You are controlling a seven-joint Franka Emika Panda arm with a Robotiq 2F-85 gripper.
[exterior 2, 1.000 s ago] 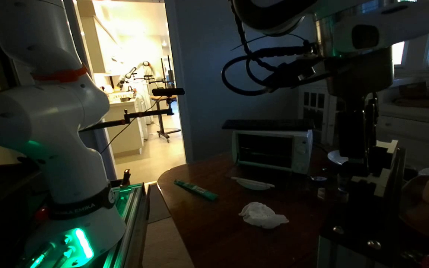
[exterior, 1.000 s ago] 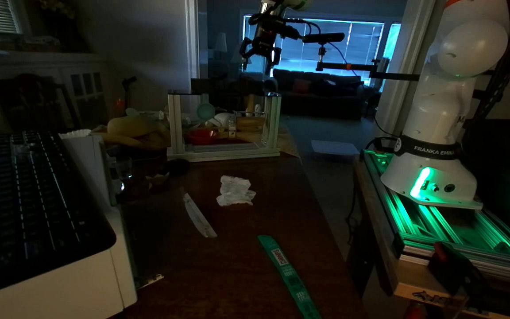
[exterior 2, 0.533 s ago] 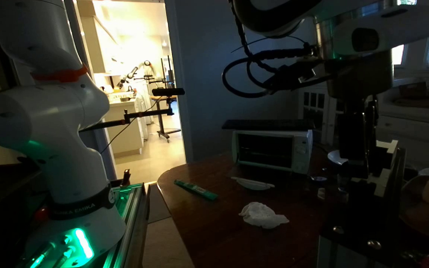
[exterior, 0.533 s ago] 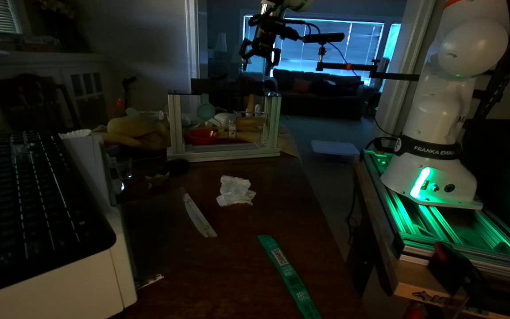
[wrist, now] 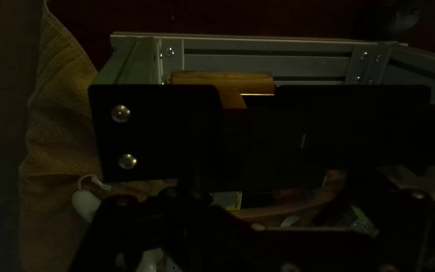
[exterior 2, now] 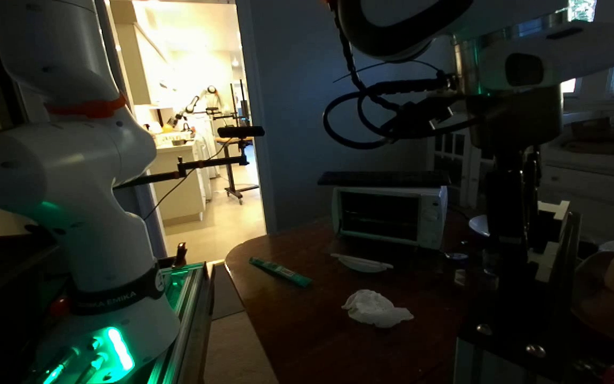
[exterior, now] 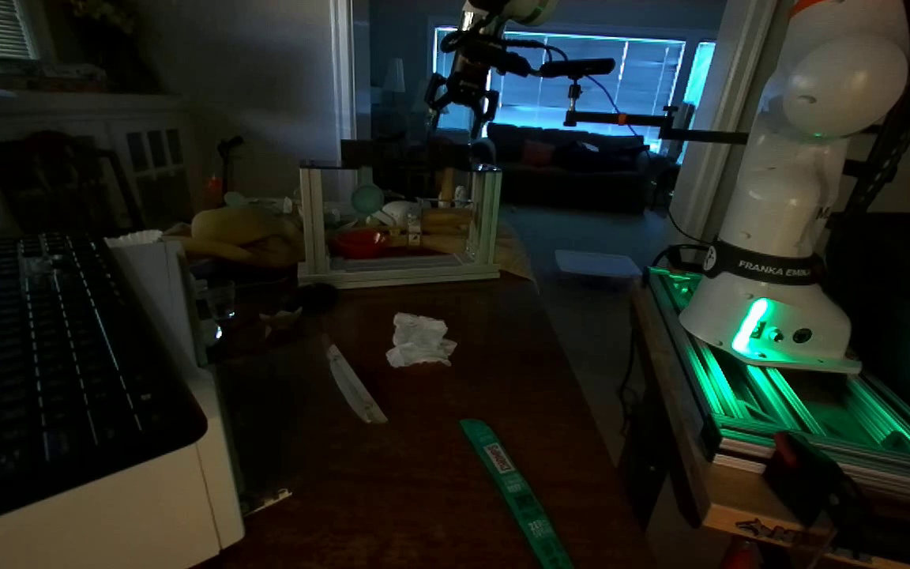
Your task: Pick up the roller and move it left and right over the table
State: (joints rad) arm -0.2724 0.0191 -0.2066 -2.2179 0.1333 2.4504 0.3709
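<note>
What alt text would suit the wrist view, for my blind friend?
A wooden roller, partly hidden by a black plate, seen against a grey frame. Tan cloth lies at left, and the picture is very dark.

Behind the pincer (exterior: 455, 126), a window (exterior: 637, 79) is glowing cold blue, leaving it in near-silhouette, while below it the table (exterior: 455, 395) is lying in deep shadow. Well apart from it, a green status light (exterior: 751, 325) and a washed-out kitchen (exterior 2: 200, 69) are glaring. Near it in the wrist view, screws (wrist: 121, 113) are glinting through heavy gloom
</note>
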